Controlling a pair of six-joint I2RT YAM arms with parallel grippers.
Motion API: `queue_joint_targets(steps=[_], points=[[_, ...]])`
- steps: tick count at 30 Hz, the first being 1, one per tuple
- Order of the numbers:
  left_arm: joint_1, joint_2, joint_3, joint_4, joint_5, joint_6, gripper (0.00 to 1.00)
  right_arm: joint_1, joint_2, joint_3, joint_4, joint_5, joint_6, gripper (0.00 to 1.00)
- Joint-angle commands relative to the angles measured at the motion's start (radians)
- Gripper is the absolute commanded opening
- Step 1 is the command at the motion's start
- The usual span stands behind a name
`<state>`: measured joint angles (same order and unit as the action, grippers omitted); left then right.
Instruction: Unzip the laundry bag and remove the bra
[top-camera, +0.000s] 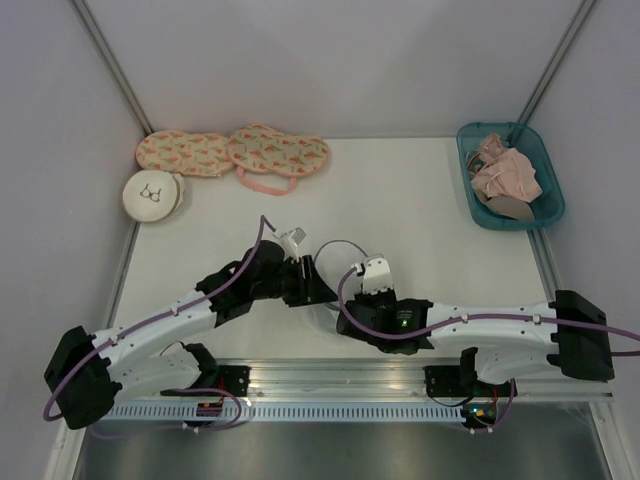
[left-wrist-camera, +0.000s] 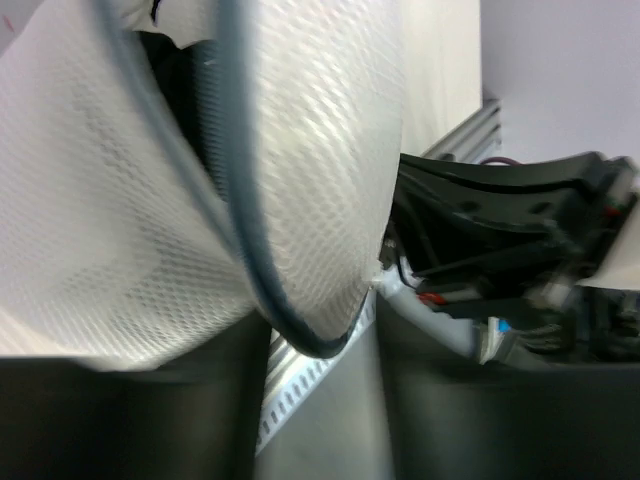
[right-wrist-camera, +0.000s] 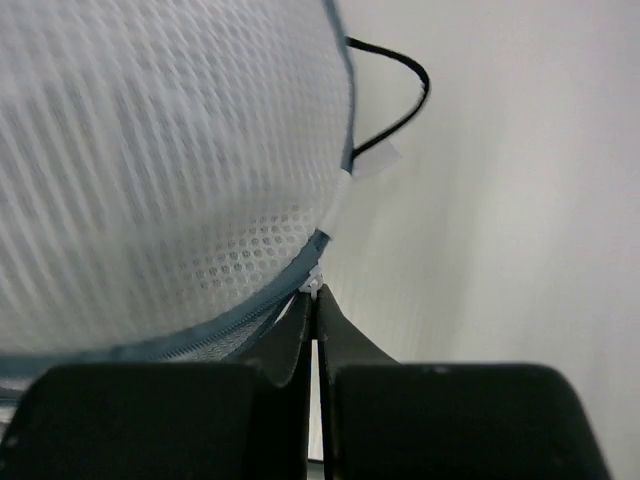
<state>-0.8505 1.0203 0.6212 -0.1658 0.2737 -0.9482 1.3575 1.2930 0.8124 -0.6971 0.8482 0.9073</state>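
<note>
The laundry bag (left-wrist-camera: 120, 200), white mesh with a dark zipper rim, fills the left wrist view and also the right wrist view (right-wrist-camera: 150, 150). In the top view it is almost hidden under both grippers at the table's near middle. My left gripper (left-wrist-camera: 325, 335) has its jaws a little apart with the bag's dark rim between them, and the mesh drapes over its left finger. My right gripper (right-wrist-camera: 315, 300) is shut on the small white zipper pull (right-wrist-camera: 316, 284) at the rim. From above, the left gripper (top-camera: 310, 283) and right gripper (top-camera: 340, 303) meet. The black bra is partly visible through the bag's opening.
Two pink patterned cases (top-camera: 235, 153) and a cream round pouch (top-camera: 153, 194) lie at the back left. A teal basket (top-camera: 475, 200) with pink and beige garments (top-camera: 505, 170) stands at the back right. A metal rail (top-camera: 330, 375) runs along the near edge.
</note>
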Motion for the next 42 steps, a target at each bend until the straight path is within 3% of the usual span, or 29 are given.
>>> queue_joint_targets(steps=[1,3,4,9,13,14,17,18,21,25,30,36,42], points=[[0.037,0.070,0.081,0.035,0.003,0.130,0.62,-0.011,-0.084,0.010,-0.064,0.127,0.038,0.00],[0.079,0.096,0.109,0.035,-0.036,0.150,0.95,-0.011,-0.099,0.008,-0.106,0.138,0.059,0.00],[0.088,0.121,0.117,0.046,-0.071,0.163,0.99,-0.011,-0.116,0.007,-0.117,0.140,0.077,0.01],[0.130,0.117,0.150,-0.020,-0.103,0.132,0.99,-0.011,-0.146,0.001,-0.160,0.138,0.120,0.01],[0.122,-0.075,0.083,-0.130,-0.171,0.030,1.00,-0.011,-0.158,-0.002,-0.130,0.075,0.069,0.01],[0.122,-0.192,0.062,-0.144,-0.171,-0.013,0.99,-0.008,-0.167,-0.010,-0.045,-0.008,0.021,0.01],[0.122,-0.339,-0.015,-0.185,-0.117,-0.088,1.00,-0.005,-0.227,-0.077,0.211,-0.211,-0.178,0.00],[0.122,-0.404,-0.047,-0.207,-0.091,-0.104,0.99,-0.006,-0.257,-0.111,0.266,-0.357,-0.205,0.00],[0.120,-0.468,-0.101,-0.250,0.068,-0.167,0.99,-0.005,-0.279,-0.127,0.382,-0.557,-0.263,0.00],[0.090,-0.538,-0.176,-0.250,0.124,-0.259,1.00,-0.005,-0.265,-0.137,0.511,-0.751,-0.295,0.00],[0.059,-0.549,-0.209,-0.238,0.127,-0.299,1.00,-0.005,-0.206,-0.153,0.660,-0.816,-0.301,0.00],[0.059,-0.500,-0.202,-0.158,0.068,-0.297,0.99,-0.005,-0.109,-0.125,0.686,-0.885,-0.309,0.01],[0.057,-0.323,-0.199,-0.028,0.100,-0.255,0.99,-0.006,-0.119,-0.130,0.671,-0.884,-0.324,0.00]])
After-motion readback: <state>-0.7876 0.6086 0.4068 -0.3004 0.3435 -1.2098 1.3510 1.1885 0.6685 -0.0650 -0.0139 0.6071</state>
